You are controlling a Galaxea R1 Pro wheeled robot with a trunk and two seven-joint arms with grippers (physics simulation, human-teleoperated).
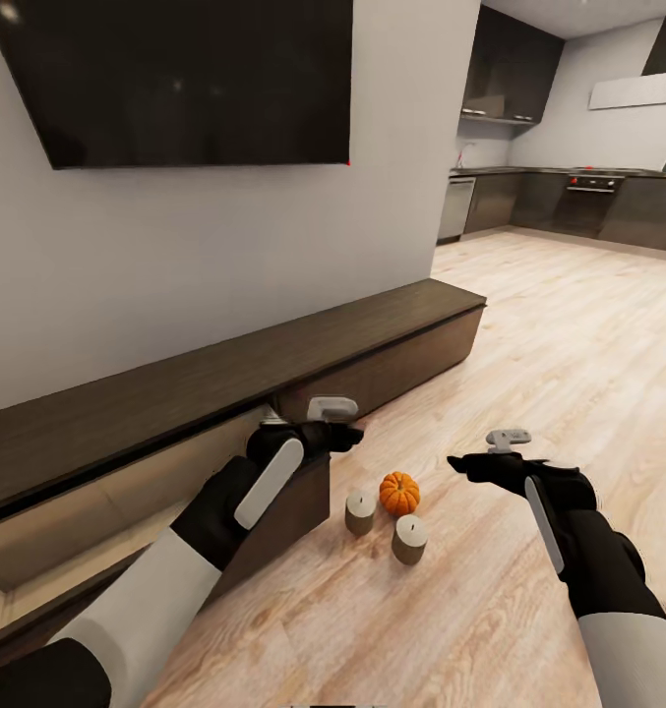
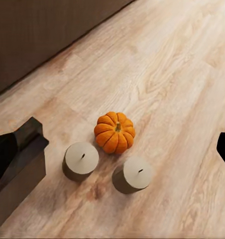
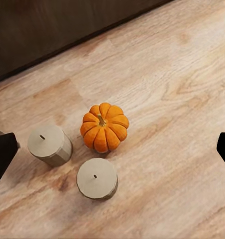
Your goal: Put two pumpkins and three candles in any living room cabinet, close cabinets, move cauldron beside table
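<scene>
One orange pumpkin (image 1: pixel 399 493) sits on the wood floor with two grey candles (image 1: pixel 360 511) (image 1: pixel 409 539) beside it, just in front of the long dark-brown cabinet (image 1: pixel 273 354). A cabinet drawer (image 1: pixel 96 511) stands pulled out, showing its pale inside. My left gripper (image 1: pixel 337 421) hangs open above the drawer's front corner, left of the group. To the right of the group, my right gripper (image 1: pixel 485 450) is open and empty. The left wrist view looks down on the pumpkin (image 2: pixel 114 132) and candles (image 2: pixel 81 160) (image 2: pixel 133 174). So does the right wrist view: pumpkin (image 3: pixel 105 127), candles (image 3: pixel 49 144) (image 3: pixel 96 178).
A large black TV (image 1: pixel 185 79) hangs on the white wall above the cabinet. The drawer's dark front (image 1: pixel 298 511) juts out onto the floor beside the nearer candle. Open wood floor (image 1: pixel 569 344) stretches right toward the grey kitchen units (image 1: pixel 569 197).
</scene>
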